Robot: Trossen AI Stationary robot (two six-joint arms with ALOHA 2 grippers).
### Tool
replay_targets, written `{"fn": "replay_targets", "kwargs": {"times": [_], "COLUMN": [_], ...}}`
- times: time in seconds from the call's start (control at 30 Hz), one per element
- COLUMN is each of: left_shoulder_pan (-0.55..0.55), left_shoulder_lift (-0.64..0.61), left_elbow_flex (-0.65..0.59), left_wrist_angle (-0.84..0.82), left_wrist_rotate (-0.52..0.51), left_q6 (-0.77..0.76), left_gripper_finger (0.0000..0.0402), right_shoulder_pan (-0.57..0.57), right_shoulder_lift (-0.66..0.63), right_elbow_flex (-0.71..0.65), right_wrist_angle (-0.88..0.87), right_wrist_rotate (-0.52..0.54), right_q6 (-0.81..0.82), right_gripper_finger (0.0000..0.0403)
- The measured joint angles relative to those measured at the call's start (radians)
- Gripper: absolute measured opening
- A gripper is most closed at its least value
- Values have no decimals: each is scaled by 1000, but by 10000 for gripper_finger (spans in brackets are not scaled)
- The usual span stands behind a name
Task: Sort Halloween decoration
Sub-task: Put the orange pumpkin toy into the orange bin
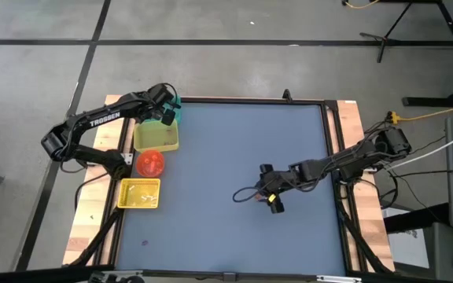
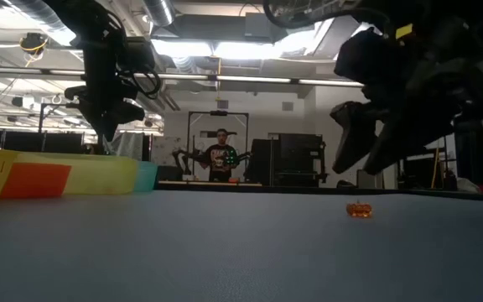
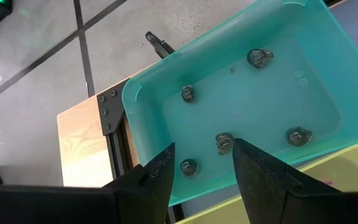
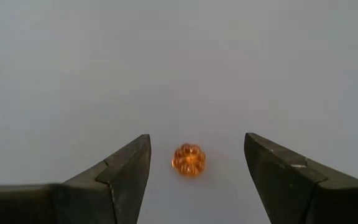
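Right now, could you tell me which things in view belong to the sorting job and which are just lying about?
Belongs to the job:
- orange pumpkin trinket between the open right pincer
- dark trinkets in the teal bin, under the open left pincer
- yellow bins, red bin

Just lying about:
- person beyond the table
- floor cables

Two dark, near-black jointed arms. Left arm (image 1: 101, 126): white "TROSSEN" lettering along one link, thick rounded joints, black cable loops by the wrist. Right arm (image 1: 344, 157): slimmer links, black cables trailing off the base, a small yellow tag just behind the jaws, a thin black cable looping out beside them. Left gripper (image 3: 201, 171): two matte black wedge fingers, flat inner faces, bevelled edges. Right gripper (image 4: 194, 168): same black wedges, tapering toward the tips.
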Motion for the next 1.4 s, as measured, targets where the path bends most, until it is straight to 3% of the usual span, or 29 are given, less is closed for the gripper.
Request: {"fn": "replay_targets", "kwargs": {"times": [0.27, 0.77, 1.4], "left_shoulder_pan": [0, 0, 0], "left_shoulder_lift": [0, 0, 0], "left_elbow_flex": [0, 0, 0], "left_wrist_angle": [0, 0, 0], "left_wrist_rotate": [0, 0, 0], "left_q6": [0, 0, 1], "left_gripper_finger": [145, 145, 145], "right_shoulder_pan": [0, 1, 1], "right_shoulder_lift": [2, 141, 145], "right_elbow_flex": [-46, -54, -54], "right_wrist_angle": [81, 163, 159], "right_wrist_rotate": [-26, 18, -10], "right_q6": [-1, -1, -1], "right_gripper_finger": [259, 255, 111]}}
